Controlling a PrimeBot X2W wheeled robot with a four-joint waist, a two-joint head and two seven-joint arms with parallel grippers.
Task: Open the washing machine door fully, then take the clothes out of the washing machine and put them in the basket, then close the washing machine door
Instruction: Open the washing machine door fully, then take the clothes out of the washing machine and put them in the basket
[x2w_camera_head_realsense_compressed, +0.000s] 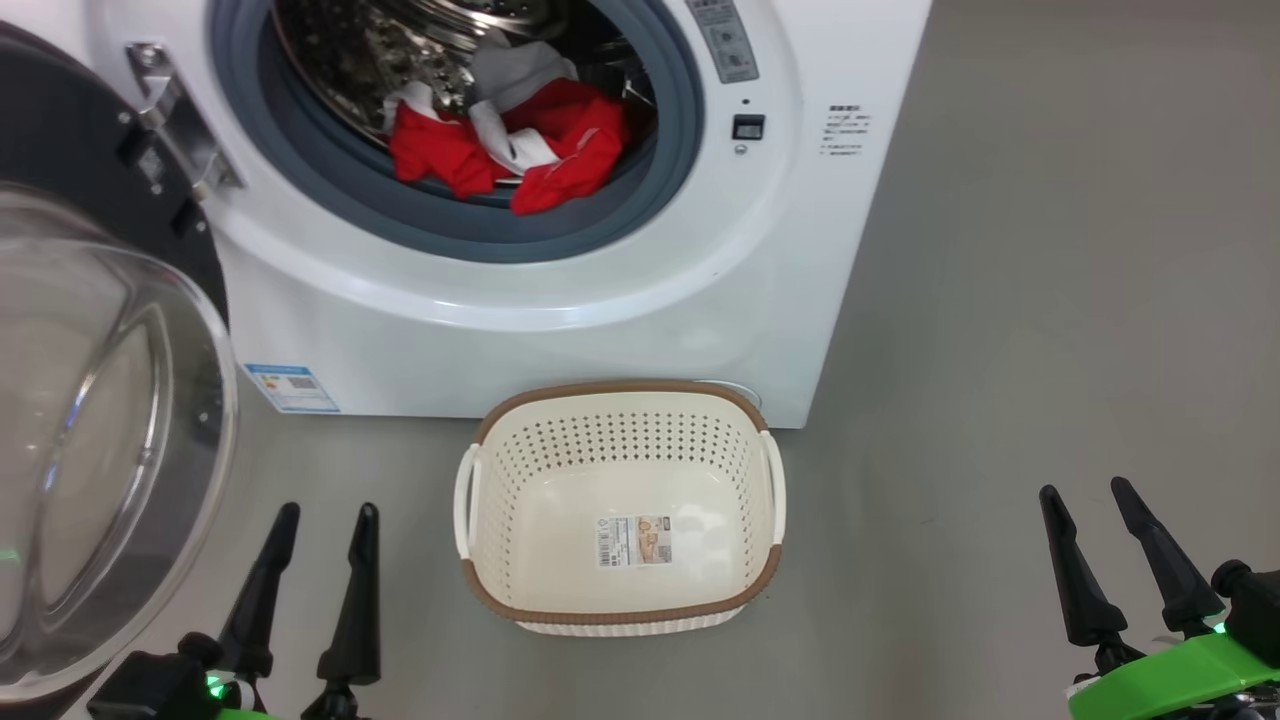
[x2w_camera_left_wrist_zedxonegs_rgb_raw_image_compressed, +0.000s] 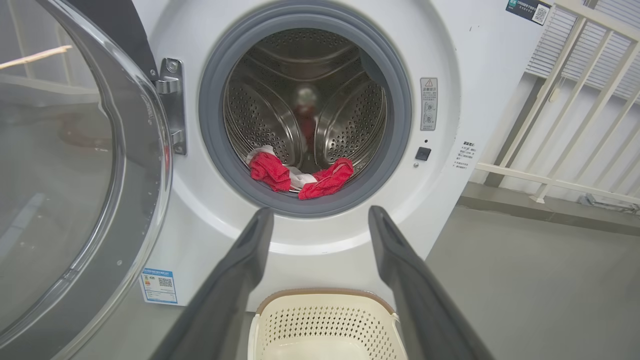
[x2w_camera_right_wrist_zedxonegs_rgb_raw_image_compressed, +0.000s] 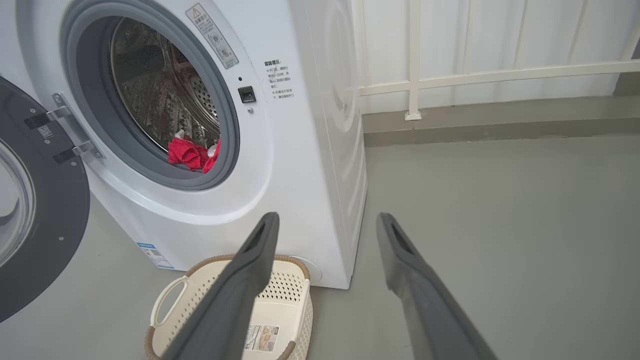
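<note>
The clothes (x2w_camera_head_realsense_compressed: 510, 145) are lying in the mouth of the washing machine (x2w_camera_head_realsense_compressed: 600, 330), a red heap with white and grey pieces. They are bunched at the bottom front of the steel drum (x2w_camera_left_wrist_zedxonegs_rgb_raw_image_compressed: 305, 110) and are resting against the lower lip of the grey rubber ring (x2w_camera_head_realsense_compressed: 480, 230), with one red fold hanging over that lip. Open room is being left above the heap within the ring. The washing machine door (x2w_camera_head_realsense_compressed: 100, 420) is standing swung out on its hinge (x2w_camera_head_realsense_compressed: 170, 110) at the robot's left, and its black rim and bulging glass bowl are being seen just beside the left gripper (x2w_camera_head_realsense_compressed: 329, 510). The basket (x2w_camera_head_realsense_compressed: 620, 392) is sitting on the floor (x2w_camera_head_realsense_compressed: 1050, 300) directly below the opening; whether its far rim is touching the machine's front panel cannot be told. The label sticker (x2w_camera_head_realsense_compressed: 633, 541) on its bottom is being seen in full. The left gripper is hovering between the basket and the door, its jaws standing wide apart, gripping and touching nothing. The right gripper (x2w_camera_head_realsense_compressed: 1085, 487) is hovering well to the right of the basket over the floor, its jaws likewise spread wide and closing on nothing. The floor is being shown as smooth and grey. To the machine's right, open floor is running back to a white railing (x2w_camera_right_wrist_zedxonegs_rgb_raw_image_compressed: 450, 75) set before a pale wall.
</note>
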